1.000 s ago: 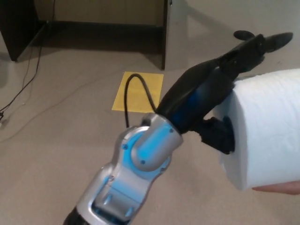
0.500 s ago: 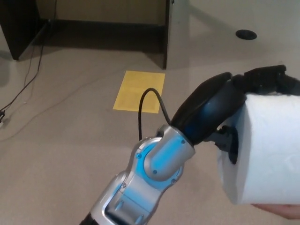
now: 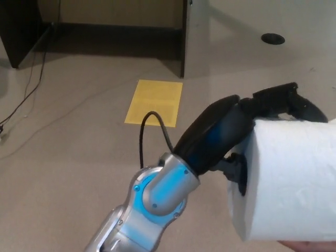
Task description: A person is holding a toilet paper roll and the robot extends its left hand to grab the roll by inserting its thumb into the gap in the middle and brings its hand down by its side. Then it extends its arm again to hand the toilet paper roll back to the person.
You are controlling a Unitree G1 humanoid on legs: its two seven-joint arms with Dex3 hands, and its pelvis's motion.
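We see the toilet paper roll (image 3: 286, 181) filling the lower right of the frame, lying on its side with its open core end turned toward picture left. The left hand (image 3: 247, 136) is clamped on it: the thumb (image 3: 237, 170) reaches into the dark core, while the fingers (image 3: 286, 100) curl over the top of the roll. At the bottom right edge, just under the roll, a sliver of a person's hand (image 3: 310, 245) shows, touching the paper from below. The silver and blue forearm (image 3: 152, 202) rises from the bottom centre toward the roll, with a black cable (image 3: 152, 128) looping above its wrist. Behind, on the beige floor (image 3: 68, 157), a yellow sheet (image 3: 154, 102) lies at upper centre, and dark furniture (image 3: 110, 16) lines the top edge.
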